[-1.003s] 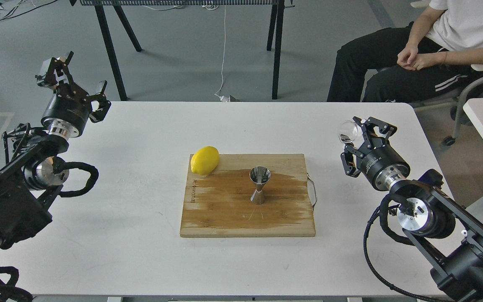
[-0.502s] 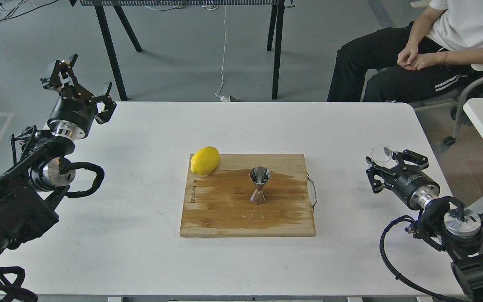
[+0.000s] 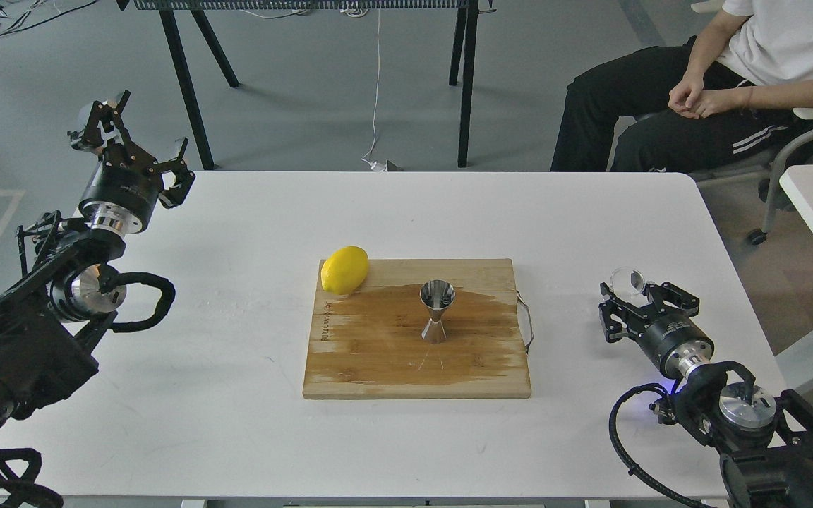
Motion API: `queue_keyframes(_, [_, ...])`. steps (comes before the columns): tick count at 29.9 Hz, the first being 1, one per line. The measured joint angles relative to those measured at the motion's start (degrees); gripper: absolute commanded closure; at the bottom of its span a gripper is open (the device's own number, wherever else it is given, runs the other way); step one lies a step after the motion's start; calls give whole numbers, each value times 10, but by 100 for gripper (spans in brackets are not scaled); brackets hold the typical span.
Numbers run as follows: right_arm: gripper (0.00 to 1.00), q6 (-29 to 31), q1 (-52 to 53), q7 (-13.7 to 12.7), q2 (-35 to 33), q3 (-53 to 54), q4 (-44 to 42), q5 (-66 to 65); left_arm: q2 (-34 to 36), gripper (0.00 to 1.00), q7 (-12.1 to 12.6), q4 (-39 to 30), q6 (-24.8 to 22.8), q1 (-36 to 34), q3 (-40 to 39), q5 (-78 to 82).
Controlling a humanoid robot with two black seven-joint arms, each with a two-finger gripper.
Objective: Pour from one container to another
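Right gripper (image 3: 630, 296) holding glass cup (image 3: 627, 281)

Fingers closed on the cup, low over the table (image 3: 237, 423), right of the cutting board (image 3: 378, 367). Jigger (image 3: 437, 311) upright on board. Left gripper (image 3: 131, 130) spread open, empty.

A white table (image 3: 237, 423) fills most of the frame; at its centre lies a wooden cutting board (image 3: 378, 367) with a dark wet patch across its middle; a steel jigger (image 3: 437, 311) stands upright on that patch; a yellow lemon (image 3: 344, 269) rests on the board's upper left corner; at lower right the right gripper (image 3: 643, 298) sits low over the table with a clear glass cup (image 3: 627, 281) between its fingers; at upper left the left gripper (image 3: 135, 134) hangs spread apart over the table's edge; a seated person (image 3: 731, 70) occupies the upper right.
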Motion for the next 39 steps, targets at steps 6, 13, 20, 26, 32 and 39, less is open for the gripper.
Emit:
queue_keyframes(6, [52,0,0,0,1,0,-4,0,0,0,0,0,0,-2,0,0])
queue_keyframes(13, [43,0,0,0,0,-2,-8,0,0,0,0,0,0,-1,0,0])
queue_keyframes(20, [67,17,0,0,1,-10,-16,-1,3,0,0,0,-1,-2,1,0])
queue_keyframes(26, [44,18,8,0,4,-11,-38,-1,2,0,0,0,-1,-2,1,0])
queue_keyframes(32, [36,19,17,0,8,-11,-61,-1,2,0,0,0,0,-2,0,0])
queue_keyframes(39, [68,22,18,0,9,-11,-62,-1,2,0,0,0,0,-3,1,0])
